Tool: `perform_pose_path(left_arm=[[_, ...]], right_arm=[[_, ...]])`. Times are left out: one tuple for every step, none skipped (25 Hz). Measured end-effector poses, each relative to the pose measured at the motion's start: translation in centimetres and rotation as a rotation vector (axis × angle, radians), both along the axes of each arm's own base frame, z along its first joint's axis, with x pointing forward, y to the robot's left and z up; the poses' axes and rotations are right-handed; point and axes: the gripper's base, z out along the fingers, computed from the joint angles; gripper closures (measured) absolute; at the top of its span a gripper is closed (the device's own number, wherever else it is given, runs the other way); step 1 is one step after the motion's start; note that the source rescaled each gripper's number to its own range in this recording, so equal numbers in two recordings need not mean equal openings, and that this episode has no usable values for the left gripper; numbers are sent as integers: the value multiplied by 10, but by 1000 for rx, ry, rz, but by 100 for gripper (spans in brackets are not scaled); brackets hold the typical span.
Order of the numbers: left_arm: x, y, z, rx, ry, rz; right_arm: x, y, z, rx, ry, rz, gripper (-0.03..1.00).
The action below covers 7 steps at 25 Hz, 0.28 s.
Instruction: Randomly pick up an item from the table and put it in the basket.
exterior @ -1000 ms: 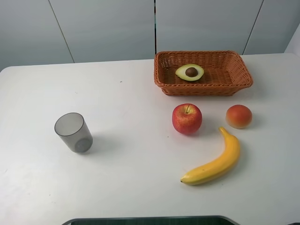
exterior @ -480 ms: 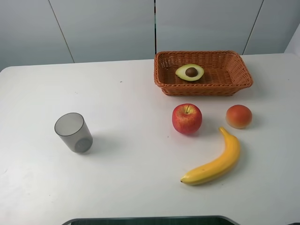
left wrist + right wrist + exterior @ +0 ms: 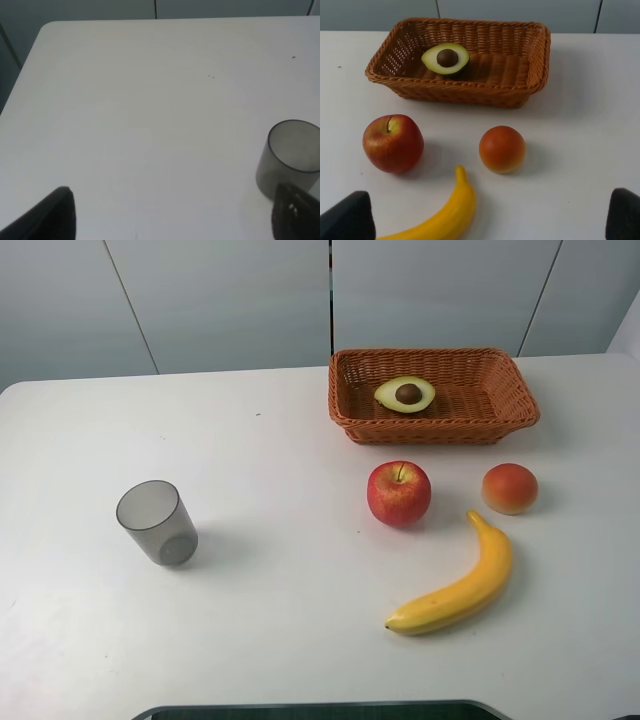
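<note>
Pale grey wall panels stand behind the white table (image 3: 300,640), whose smooth top carries every object in sight. Toward the far right of the exterior view sits the orange-brown wicker basket (image 3: 520,405), and the halved avocado (image 3: 405,394) lies inside it, cut face up with the brown pit showing, toward the basket's left end. Just in front of the basket rests a red apple (image 3: 399,493), with a round orange-red fruit (image 3: 510,488) to its right, apart from it. A yellow banana (image 3: 455,588) curves nearer the front edge, its stem end pointing up between those two fruits. Well apart, on the left half of the table, a grey translucent cup (image 3: 157,522) stands upright.

Neither arm appears in the exterior view. The right wrist view shows the right gripper (image 3: 492,220) only as two dark fingertips at the lower corners of the frame, set wide apart and holding nothing; the avocado (image 3: 446,58) lies well beyond them in the basket (image 3: 535,65), with the apple (image 3: 393,143), the round fruit (image 3: 502,149) and the banana (image 3: 440,215) between. The left gripper (image 3: 175,217) likewise has its dark fingers spread wide and empty above bare table, the cup (image 3: 290,156) just beside one fingertip.
</note>
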Motion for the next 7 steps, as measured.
perform_pose_path(left_arm=[[0, 0, 0, 0, 0, 0], [0, 0, 0, 0, 0, 0], [0, 0, 0, 0, 0, 0], [0, 0, 0, 0, 0, 0], [0, 0, 0, 0, 0, 0], [0, 0, 0, 0, 0, 0], [0, 0, 0, 0, 0, 0]], right_arm=[[0, 0, 0, 0, 0, 0, -3], [0, 0, 0, 0, 0, 0, -3], [0, 0, 0, -1, 0, 0, -3], [0, 0, 0, -1, 0, 0, -3], [0, 0, 0, -1, 0, 0, -3], [0, 0, 0, -1, 0, 0, -3], [0, 0, 0, -1, 0, 0, -3]])
